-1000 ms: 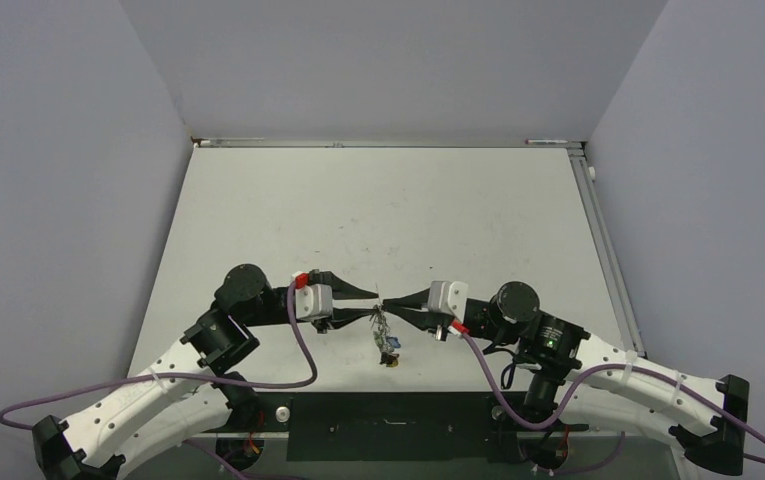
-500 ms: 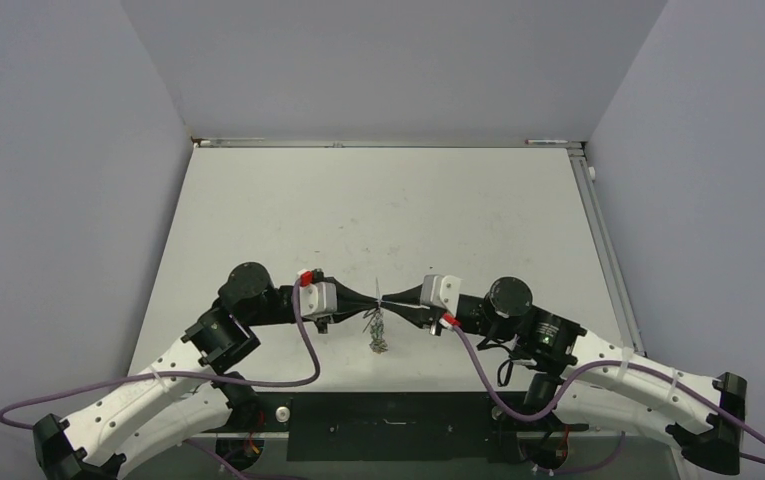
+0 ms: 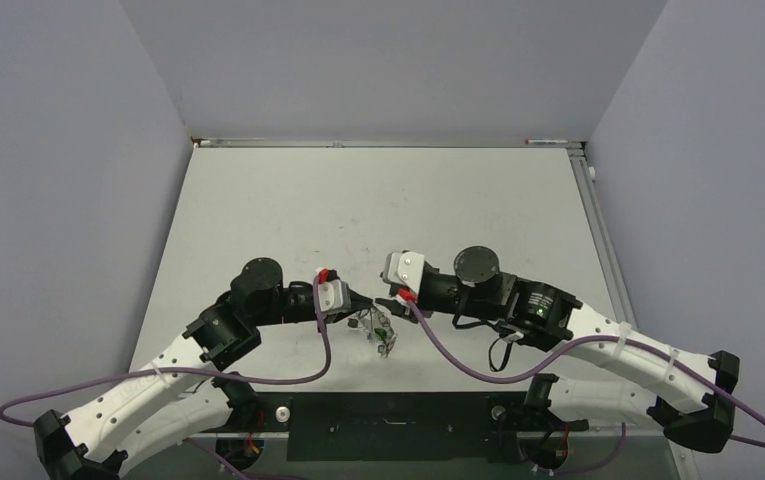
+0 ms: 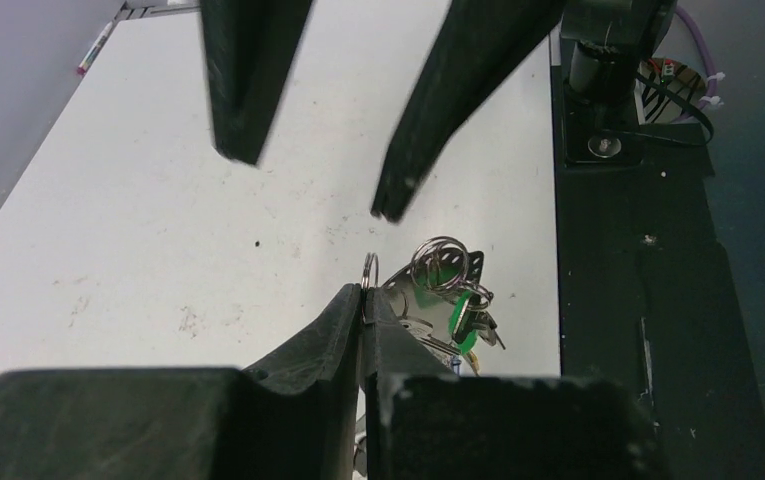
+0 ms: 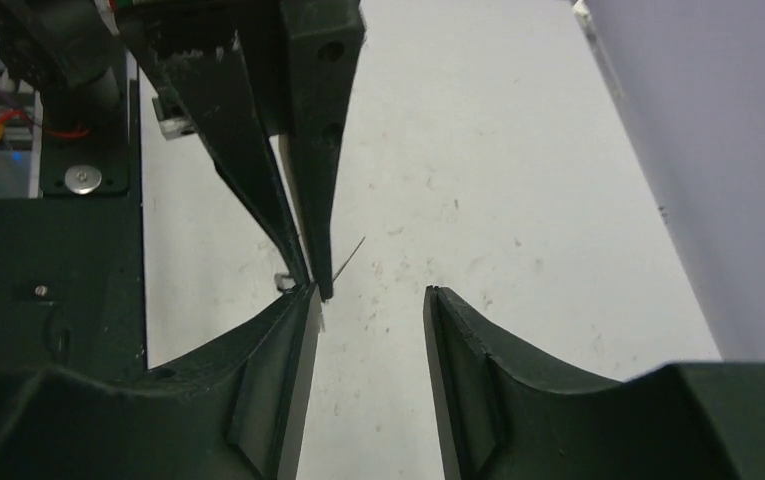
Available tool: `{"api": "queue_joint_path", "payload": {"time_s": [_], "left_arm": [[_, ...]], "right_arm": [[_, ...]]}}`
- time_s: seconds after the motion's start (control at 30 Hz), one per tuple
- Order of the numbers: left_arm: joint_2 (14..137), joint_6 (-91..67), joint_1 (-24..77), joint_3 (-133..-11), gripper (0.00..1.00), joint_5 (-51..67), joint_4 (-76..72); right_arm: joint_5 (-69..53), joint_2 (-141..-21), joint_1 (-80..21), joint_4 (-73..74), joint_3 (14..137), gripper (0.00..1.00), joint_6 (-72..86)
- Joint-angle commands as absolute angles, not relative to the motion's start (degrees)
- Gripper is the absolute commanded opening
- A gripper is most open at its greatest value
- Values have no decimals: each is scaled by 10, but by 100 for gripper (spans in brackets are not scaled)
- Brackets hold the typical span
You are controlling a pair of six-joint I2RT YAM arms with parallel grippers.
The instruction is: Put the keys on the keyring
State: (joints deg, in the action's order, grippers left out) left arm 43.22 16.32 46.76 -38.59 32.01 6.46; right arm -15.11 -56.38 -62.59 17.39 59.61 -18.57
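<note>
1. Since a second ago my right fingers (image 5: pixel 368 300) have let go and parted. They have also swung toward the far side. My left fingers (image 4: pixel 363 293) have closed, so the two arms no longer meet tip to tip in one straight line.
2. The left fingers are pressed fully together on a thin wire I take to be the keyring (image 4: pixel 368 270). It shows edge-on, just past their tips.
3. The right fingers stand roughly half apart and hold nothing. In the right wrist view, the closed left tips sit against the inner side of one right finger, not centred in the gap.
4. The keys (image 4: pixel 455 305) hang in a bunch just beside the left tips, a green head among the small split rings. From above, the bunch runs from the tips toward the near edge of the surface (image 3: pixel 378 200). I cannot tell whether it touches down.
5. My reading is that the left arm is the anchor and the right is the free one. The ring's wire lies between the two sets of tips, and the bunch trails below. Any regrasp by the right would therefore come from the far side, down onto the wire.
</note>
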Motion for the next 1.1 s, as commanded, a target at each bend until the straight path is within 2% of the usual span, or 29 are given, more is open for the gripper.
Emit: {"api": "queue_joint_path", "payload": {"time_s": [0.0,0.07,0.43,0.7,0.9,1.07], "left_arm": [[433,176,465,-425,0,313,54],[432,176,465,-425,0,315,53],[431,174,466,-424,0,322,52],[431,170,466,-421,0,325,47],[429,170,466,-420,0,327,43],[421,166,466,-414,0,334,33]], "right_arm": [[-123,-593,-645,253,616,41,-208],[-122,-596,-648,250,612,37,-211],[-133,-614,-650,210,591,30,-215],[-137,-633,-650,190,583,28,-215],[-128,-643,-650,176,577,15,-214],[-115,-657,-650,176,577,11,-212]]}}
